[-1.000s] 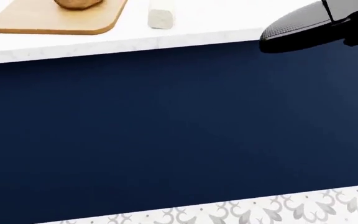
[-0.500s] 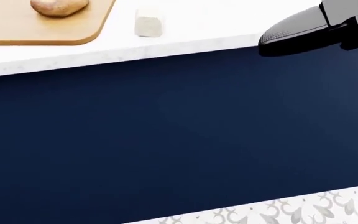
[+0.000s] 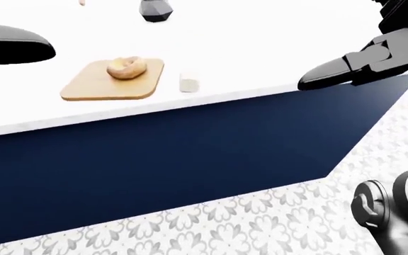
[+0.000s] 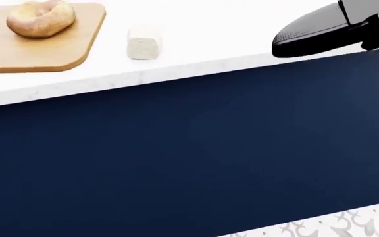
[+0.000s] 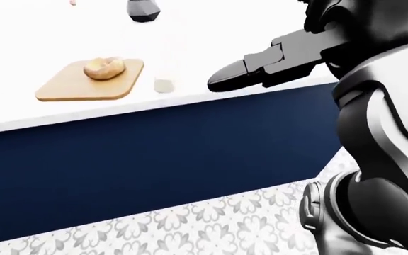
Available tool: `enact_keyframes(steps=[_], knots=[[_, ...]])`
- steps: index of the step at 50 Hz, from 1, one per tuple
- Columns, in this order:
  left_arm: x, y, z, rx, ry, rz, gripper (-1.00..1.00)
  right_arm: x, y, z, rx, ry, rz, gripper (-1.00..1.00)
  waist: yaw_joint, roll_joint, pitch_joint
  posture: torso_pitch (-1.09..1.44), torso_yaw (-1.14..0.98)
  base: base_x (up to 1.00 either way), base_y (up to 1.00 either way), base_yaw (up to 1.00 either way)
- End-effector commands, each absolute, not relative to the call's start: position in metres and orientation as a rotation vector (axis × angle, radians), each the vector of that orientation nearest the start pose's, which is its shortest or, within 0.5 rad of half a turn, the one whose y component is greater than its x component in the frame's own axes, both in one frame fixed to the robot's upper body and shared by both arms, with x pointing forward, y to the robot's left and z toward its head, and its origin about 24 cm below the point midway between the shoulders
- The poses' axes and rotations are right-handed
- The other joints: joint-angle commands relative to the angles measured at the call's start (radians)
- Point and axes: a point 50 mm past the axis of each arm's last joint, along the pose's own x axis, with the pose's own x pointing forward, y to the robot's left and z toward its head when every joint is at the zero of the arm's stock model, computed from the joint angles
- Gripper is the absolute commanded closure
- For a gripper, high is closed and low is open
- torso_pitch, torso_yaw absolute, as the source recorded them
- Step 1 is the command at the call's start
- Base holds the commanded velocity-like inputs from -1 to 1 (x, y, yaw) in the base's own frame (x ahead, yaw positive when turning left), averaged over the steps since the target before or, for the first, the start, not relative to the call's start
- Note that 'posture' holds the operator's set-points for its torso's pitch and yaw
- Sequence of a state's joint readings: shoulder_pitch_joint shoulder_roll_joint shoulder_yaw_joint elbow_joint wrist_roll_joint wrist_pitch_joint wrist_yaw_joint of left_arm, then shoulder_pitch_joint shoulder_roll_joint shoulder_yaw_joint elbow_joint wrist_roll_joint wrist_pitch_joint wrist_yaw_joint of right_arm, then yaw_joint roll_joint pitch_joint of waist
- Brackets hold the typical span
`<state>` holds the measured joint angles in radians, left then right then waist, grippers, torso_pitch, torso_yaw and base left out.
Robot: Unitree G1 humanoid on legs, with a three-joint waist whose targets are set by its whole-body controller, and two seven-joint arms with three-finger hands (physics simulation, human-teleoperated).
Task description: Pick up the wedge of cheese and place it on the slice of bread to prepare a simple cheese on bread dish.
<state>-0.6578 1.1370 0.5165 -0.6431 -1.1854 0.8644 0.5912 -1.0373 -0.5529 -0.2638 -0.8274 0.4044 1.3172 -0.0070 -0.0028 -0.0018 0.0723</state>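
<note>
Right hand (image 3: 332,76) extended over counter (image 3: 260,48) edge, empty; finger spread cannot be told. Cheese wedge (image 4: 142,45) lies beside cutting board (image 4: 44,54).

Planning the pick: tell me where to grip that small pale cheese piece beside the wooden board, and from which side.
Pinch the small pale cheese block across its two long flanks, coming from above. It lies flat on the white counter, clear of the wooden cutting board, and the right hand hovers to its right in the head view.
</note>
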Motion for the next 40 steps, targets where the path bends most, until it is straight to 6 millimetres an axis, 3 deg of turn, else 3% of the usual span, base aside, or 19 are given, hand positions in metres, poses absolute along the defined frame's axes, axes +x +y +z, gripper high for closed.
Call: enact_keyframes(steps=[1,2,5,9,11,13,14,15,16,18,22,24,25,26,27,35,40], knots=[[0.184,0.237,0.384,0.195,-0.636,0.215,-1.00,0.214,-0.163,0.371,-0.300,-0.617,0.092,-1.00,0.002,-0.009,-0.023,0.00,0.00,0.15,0.00,0.00],[0.184,0.237,0.384,0.195,-0.637,0.215,-1.00,0.214,-0.163,0.371,-0.301,-0.616,0.092,-1.00,0.005,-0.019,-0.020,0.00,0.00,0.15,0.00,0.00],[0.184,0.237,0.384,0.196,-0.636,0.215,-1.00,0.214,-0.163,0.371,-0.302,-0.616,0.093,-1.00,0.001,-0.001,-0.025,0.00,0.00,0.14,0.00,0.00],[0.184,0.234,0.384,0.200,-0.642,0.205,-1.00,0.213,-0.163,0.372,-0.303,-0.620,0.093,-1.00,-0.001,0.029,-0.007,0.00,0.00,0.14,0.00,0.00],[0.183,0.234,0.384,0.198,-0.645,0.201,-1.00,0.214,-0.163,0.372,-0.303,-0.620,0.094,-1.00,-0.007,0.059,-0.011,0.00,0.00,0.14,0.00,0.00],[0.180,0.233,0.386,0.199,-0.658,0.191,-1.00,0.213,-0.163,0.372,-0.304,-0.623,0.095,-1.00,-0.014,0.117,-0.026,0.00,0.00,0.15,0.00,0.00],[0.180,0.232,0.386,0.198,-0.660,0.187,-1.00,0.214,-0.163,0.372,-0.305,-0.623,0.096,-1.00,-0.005,0.083,-0.017,0.00,0.00,0.15,0.00,0.00],[0.181,0.232,0.386,0.200,-0.659,0.186,-1.00,0.214,-0.163,0.372,-0.306,-0.622,0.096,-1.00,-0.009,0.100,-0.014,0.00,0.00,0.15,0.00,0.00],[0.181,0.232,0.385,0.201,-0.658,0.184,-1.00,0.214,-0.163,0.371,-0.305,-0.622,0.096,-1.00,-0.009,0.101,-0.012,0.00,0.00,0.14,0.00,0.00],[0.182,0.231,0.385,0.202,-0.658,0.182,-1.00,0.214,-0.163,0.371,-0.307,-0.622,0.096,-1.00,-0.003,0.084,-0.020,0.00,0.00,0.14,0.00,0.00],[0.183,0.231,0.384,0.207,-0.655,0.184,-1.00,0.214,-0.162,0.371,-0.311,-0.625,0.097,-1.00,-0.001,0.050,-0.011,0.00,0.00,0.14,0.00,0.00],[0.184,0.231,0.384,0.208,-0.655,0.185,-1.00,0.213,-0.162,0.372,-0.312,-0.624,0.099,-1.00,0.004,0.023,-0.012,0.00,0.00,0.14,0.00,0.00],[0.184,0.231,0.383,0.211,-0.654,0.186,-1.00,0.214,-0.161,0.371,-0.314,-0.625,0.100,-1.00,0.007,0.003,-0.017,0.00,0.00,0.13,0.00,0.00],[0.184,0.231,0.383,0.212,-0.653,0.185,-1.00,0.214,-0.162,0.372,-0.322,-0.630,0.085,-1.00,0.013,-0.028,-0.008,0.00,0.00,0.00,0.00,0.00],[0.185,0.231,0.383,0.211,-0.652,0.185,-1.00,0.216,-0.162,0.371,-0.324,-0.625,0.085,-1.00,0.018,0.000,-0.013,0.00,0.00,0.00,0.00,0.00],[0.186,0.230,0.382,0.220,-0.649,0.187,-1.00,0.222,-0.161,0.365,-0.385,-0.596,0.062,-1.00,-0.010,0.045,-0.007,0.00,0.00,0.00,0.00,0.00],[0.185,0.230,0.383,0.219,-0.650,0.187,-1.00,0.225,-0.164,0.364,-0.395,-0.585,0.037,-1.00,-0.017,0.045,-0.007,0.00,0.00,0.00,0.00,0.00]])
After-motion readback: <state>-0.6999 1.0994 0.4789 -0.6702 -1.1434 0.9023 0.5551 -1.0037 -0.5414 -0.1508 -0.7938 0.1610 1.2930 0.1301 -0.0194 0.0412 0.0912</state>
